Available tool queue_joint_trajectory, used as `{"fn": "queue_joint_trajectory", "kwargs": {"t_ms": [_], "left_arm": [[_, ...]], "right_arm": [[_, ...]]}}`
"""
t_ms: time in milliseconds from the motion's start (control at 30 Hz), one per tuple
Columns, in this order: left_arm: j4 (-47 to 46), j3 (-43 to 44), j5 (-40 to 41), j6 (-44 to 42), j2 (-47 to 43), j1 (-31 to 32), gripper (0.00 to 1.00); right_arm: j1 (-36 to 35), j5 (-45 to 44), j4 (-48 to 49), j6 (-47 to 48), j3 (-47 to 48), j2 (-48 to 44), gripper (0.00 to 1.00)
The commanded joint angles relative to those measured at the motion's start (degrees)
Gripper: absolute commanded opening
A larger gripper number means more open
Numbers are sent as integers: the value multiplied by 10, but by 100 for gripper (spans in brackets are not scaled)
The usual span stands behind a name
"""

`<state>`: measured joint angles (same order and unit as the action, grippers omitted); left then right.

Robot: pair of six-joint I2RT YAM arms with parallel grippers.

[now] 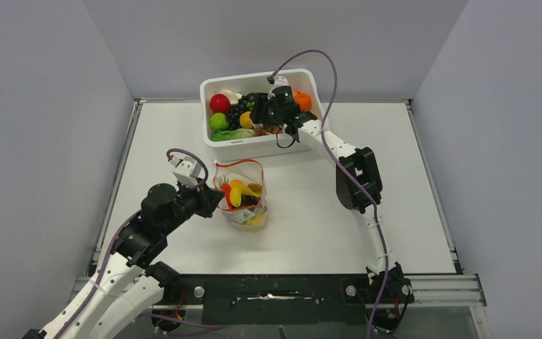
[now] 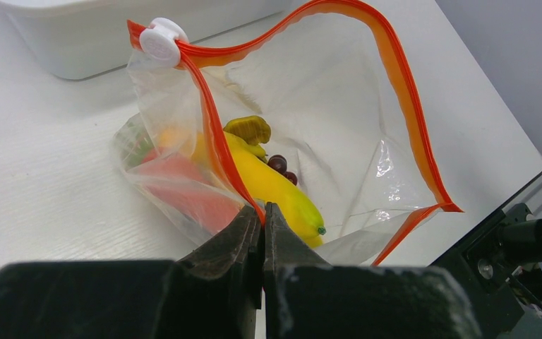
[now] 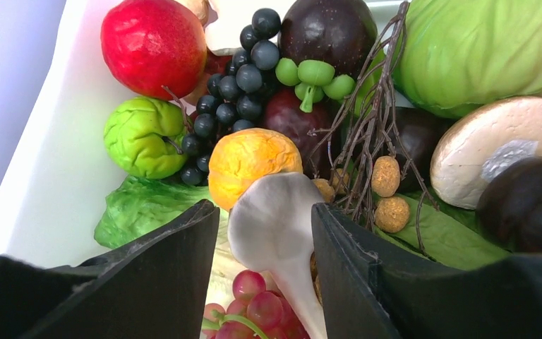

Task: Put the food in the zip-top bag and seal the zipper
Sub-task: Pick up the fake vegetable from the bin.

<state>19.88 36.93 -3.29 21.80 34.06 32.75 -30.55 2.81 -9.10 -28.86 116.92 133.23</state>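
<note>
Where the left tool [image 2: 262, 212] meets the zip-top bag [image 2: 339, 141], its fingers are pressed together on the near run of the zipper [image 2: 402, 106], pinching that rim. The mouth gapes in a wide loop, and a white slider [image 2: 160, 41] sits at the loop's far left corner. Inside the bag lie a yellow banana [image 2: 275, 187], a red-orange piece [image 2: 183, 191] and a few dark grapes [image 2: 278, 164]. The bag rests on the white tabletop [image 1: 324, 226], just in front of the left arm and a little short of the white tub [image 1: 254, 145].

The right tool [image 3: 265, 212] hangs inside the tub with its fingers partly open and grips nothing. A pale mushroom-shaped piece [image 3: 275, 219] lies between them; contact cannot be judged. Beyond it sit an orange fruit [image 3: 254, 159], blue-black grapes [image 3: 243, 70], a red fruit [image 3: 154, 46] and, at the near edge, pink grapes [image 3: 250, 296].
</note>
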Motion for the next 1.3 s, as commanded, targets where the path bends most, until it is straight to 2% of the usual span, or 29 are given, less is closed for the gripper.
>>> {"fn": "queue_joint_trajectory", "kwargs": {"t_ms": [0, 167, 367, 533, 633, 767, 833, 1067, 1267], "left_arm": [[-58, 10, -16, -6, -10, -5, 0], [-58, 10, -14, -8, -6, -6, 0], [-54, 10, -21, -9, 5, -10, 0], [-55, 10, -16, -8, -4, -11, 0], [-55, 10, -16, -6, -7, -12, 0], [-54, 10, -16, -5, -8, -11, 0], [-54, 10, -15, -5, -8, -11, 0], [-54, 10, -12, -7, -11, -12, 0], [-54, 10, -11, -7, -12, -13, 0]], "right_arm": [[9, 26, 26, -6, 20, 1, 53], [12, 50, 27, -13, 16, 7, 56], [12, 75, 26, -30, 18, 20, 54], [16, 70, 21, -30, 19, 16, 38], [21, 69, 10, -38, 29, 16, 32], [23, 49, 0, -35, 31, 10, 15], [25, 46, 1, -35, 27, 4, 9], [31, 32, 14, -35, 6, -26, 2], [37, 30, 25, -34, -11, -59, 0]]}}
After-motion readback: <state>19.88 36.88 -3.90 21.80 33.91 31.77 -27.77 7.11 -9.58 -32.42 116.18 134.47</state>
